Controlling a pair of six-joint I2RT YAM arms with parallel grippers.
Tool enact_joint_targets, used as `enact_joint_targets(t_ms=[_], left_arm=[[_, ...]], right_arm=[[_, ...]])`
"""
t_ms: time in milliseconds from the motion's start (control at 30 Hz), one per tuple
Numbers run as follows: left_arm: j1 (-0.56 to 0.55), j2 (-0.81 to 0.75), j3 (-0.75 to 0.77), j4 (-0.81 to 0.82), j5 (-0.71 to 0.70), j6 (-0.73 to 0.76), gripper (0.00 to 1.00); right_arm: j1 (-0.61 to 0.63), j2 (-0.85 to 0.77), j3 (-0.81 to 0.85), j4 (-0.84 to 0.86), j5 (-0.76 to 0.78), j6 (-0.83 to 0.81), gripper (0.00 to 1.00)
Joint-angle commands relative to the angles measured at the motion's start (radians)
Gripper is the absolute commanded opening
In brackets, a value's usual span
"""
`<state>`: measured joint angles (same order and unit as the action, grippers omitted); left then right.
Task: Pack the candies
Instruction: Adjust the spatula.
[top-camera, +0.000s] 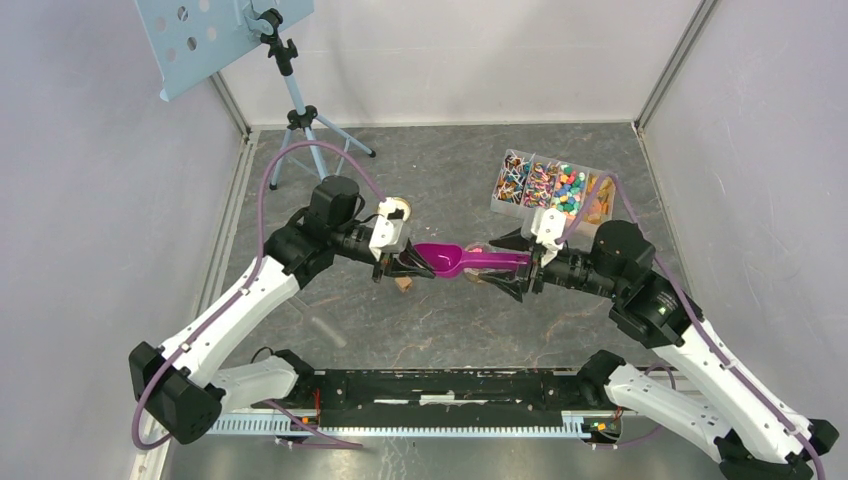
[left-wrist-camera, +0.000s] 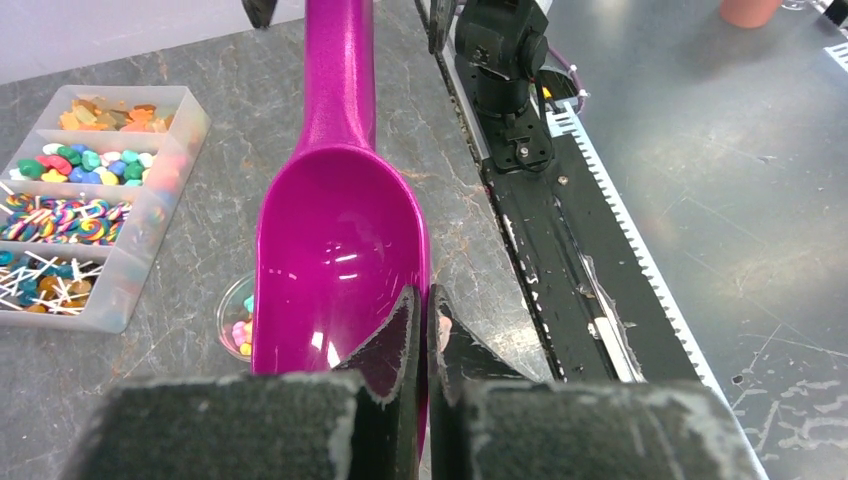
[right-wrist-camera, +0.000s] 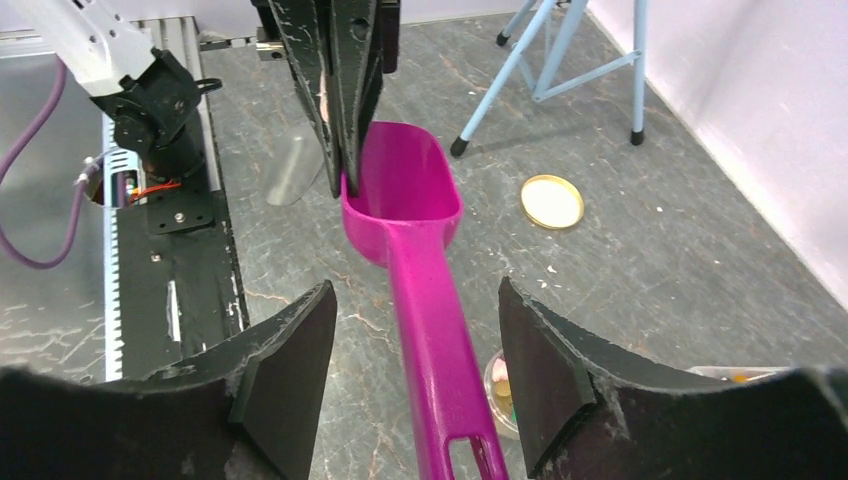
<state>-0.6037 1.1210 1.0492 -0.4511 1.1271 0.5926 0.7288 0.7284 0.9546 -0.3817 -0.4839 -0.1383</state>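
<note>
top view, scoop: a glossy magenta plastic scoop (top-camera: 455, 262) hangs level over the grey marbled bench (top-camera: 420, 330), bridging the two arms.
top view, left gripper: the left gripper (top-camera: 404, 263) is clenched on the scoop's bowl end.
top view, right gripper: the right gripper (top-camera: 510, 265) sits released at the scoop's handle end.
top view, candies: the tiny multicoloured candies (top-camera: 565, 185) lie in a clear divided plastic tray (top-camera: 500, 205) beyond the scoop's handle end.
left wrist view, bowl: the scoop's bowl looks empty, and the fingers pinch only a thin bite of its rim.
left wrist view, jar: a small clear round jar (left-wrist-camera: 232, 325) stands beneath the scoop's side edge, with a few candies inside.
right wrist view, jaws: spread wide on either side of the scoop's handle, touching neither side.
right wrist view, lid: a round gold lid (right-wrist-camera: 552, 201) lies flat beside the scoop's bowl.
risk: with one thin rim pinch carrying it, the scoop could twist or drop onto the jar beneath and tip it.
risk: if the left lets go before the right closes, the scoop falls.
</note>
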Motion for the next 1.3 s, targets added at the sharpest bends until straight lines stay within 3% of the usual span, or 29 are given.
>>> enact_joint_targets(t_ms=[0, 133, 333, 667, 800, 833, 967, 1033, 1167, 1267], left_arm=[[0.029, -0.052, -0.029, 0.121, 0.076, -0.091, 0.02], [0.047, -0.066, -0.049, 0.175, 0.100, -0.134, 0.02], [0.056, -0.078, -0.061, 0.203, 0.114, -0.143, 0.02], [0.066, -0.091, -0.093, 0.278, 0.099, -0.183, 0.02], [0.068, -0.093, -0.109, 0.354, 0.091, -0.237, 0.03], [0.068, -0.093, -0.111, 0.367, 0.076, -0.245, 0.10], [0.067, -0.106, -0.140, 0.421, -0.026, -0.292, 0.64], [0.068, -0.118, -0.153, 0.438, -0.051, -0.302, 0.98], [0.067, -0.121, -0.163, 0.508, -0.180, -0.420, 1.00], [0.066, -0.088, -0.144, 0.561, -0.406, -0.690, 1.00]], right_arm=[[-0.014, -0.018, 0.024, 0.018, 0.032, -0.018, 0.68], [-0.030, -0.015, 0.012, 0.044, -0.021, -0.004, 0.69], [-0.050, -0.008, -0.004, 0.126, -0.108, 0.052, 0.60], [-0.085, 0.013, -0.012, 0.165, -0.152, 0.086, 0.03], [-0.108, 0.018, -0.007, 0.178, -0.163, 0.096, 0.00], [-0.115, 0.019, -0.005, 0.178, -0.163, 0.097, 0.00], [-0.155, 0.034, 0.017, 0.147, -0.120, 0.087, 0.00], [-0.173, 0.048, 0.037, 0.109, -0.072, 0.073, 0.00], [-0.195, 0.061, 0.071, 0.039, 0.080, 0.042, 0.00], [-0.200, 0.069, 0.092, 0.006, 0.293, 0.046, 0.00]])
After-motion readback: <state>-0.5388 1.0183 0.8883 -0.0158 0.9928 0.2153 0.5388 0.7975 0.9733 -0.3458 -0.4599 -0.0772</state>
